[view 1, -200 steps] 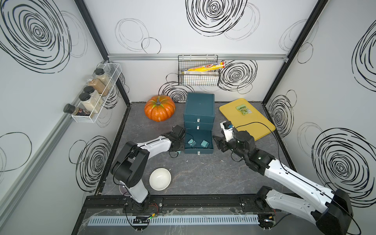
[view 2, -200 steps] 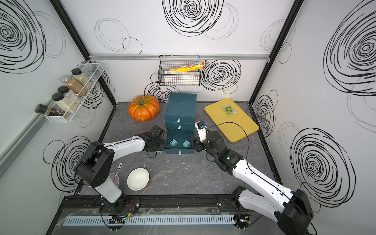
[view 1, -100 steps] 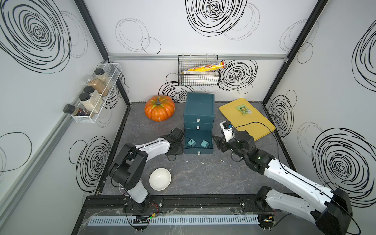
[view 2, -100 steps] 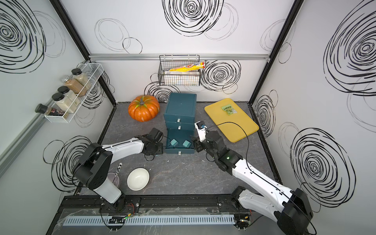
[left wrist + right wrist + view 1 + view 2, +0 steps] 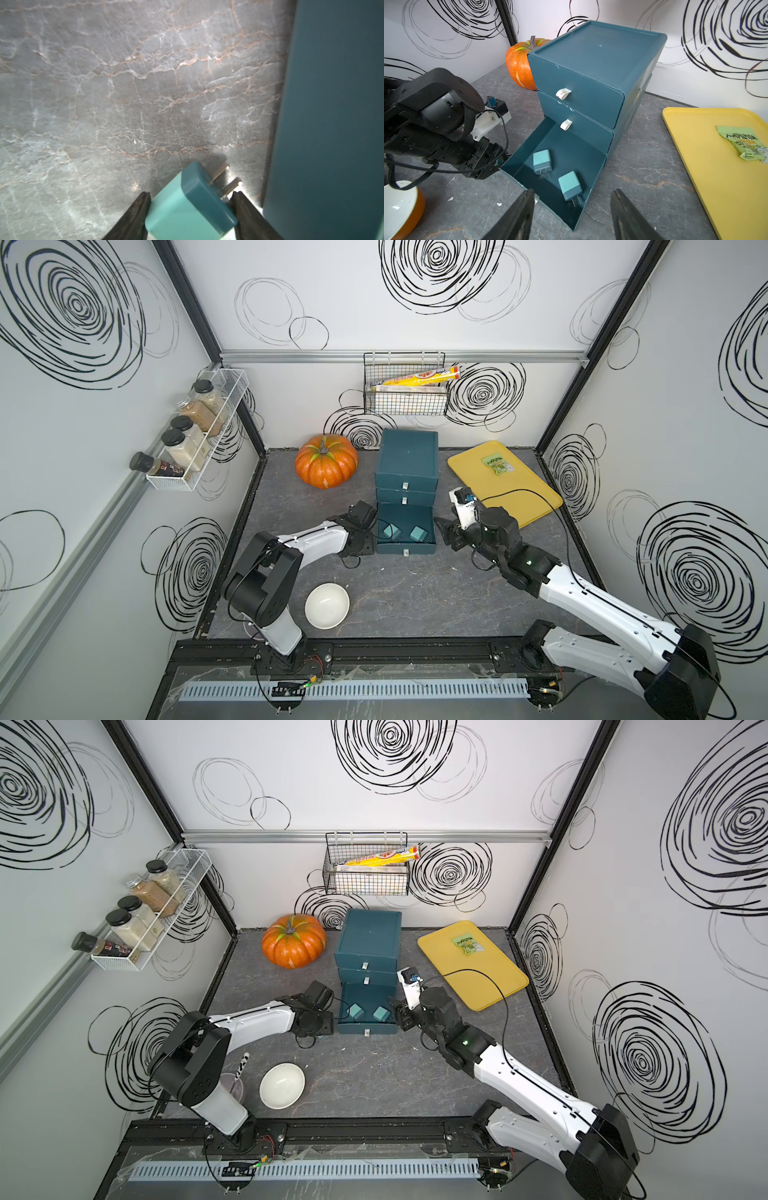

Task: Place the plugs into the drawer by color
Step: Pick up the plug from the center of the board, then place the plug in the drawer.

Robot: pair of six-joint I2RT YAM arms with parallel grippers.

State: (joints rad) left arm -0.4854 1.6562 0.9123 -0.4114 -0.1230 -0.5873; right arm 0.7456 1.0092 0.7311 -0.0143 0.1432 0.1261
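Note:
The dark teal drawer [image 5: 406,460] chest stands mid-table, its bottom drawer [image 5: 550,209] pulled out and the two upper ones shut. Two teal plugs [image 5: 390,531] [image 5: 417,534] lie inside the open drawer, also seen in the right wrist view [image 5: 542,161] [image 5: 570,185]. My left gripper [image 5: 190,195] is low over the table just outside the open drawer's left wall. A third teal plug [image 5: 182,209] sits askew between its fingers [image 5: 141,207], filling the gap. My right gripper [image 5: 573,191] hangs open and empty by the open drawer's right front corner [image 5: 446,531].
An orange pumpkin [image 5: 326,466] sits left of the chest. A yellow tray [image 5: 523,497] with a green packet [image 5: 498,464] lies to its right. A white bowl [image 5: 327,605] rests near the front by the left arm's base. Another bowl [image 5: 230,1088] stands front left.
My left gripper has drawn back from the drawer's left rim toward the front and lower to the table. The right arm has not moved.

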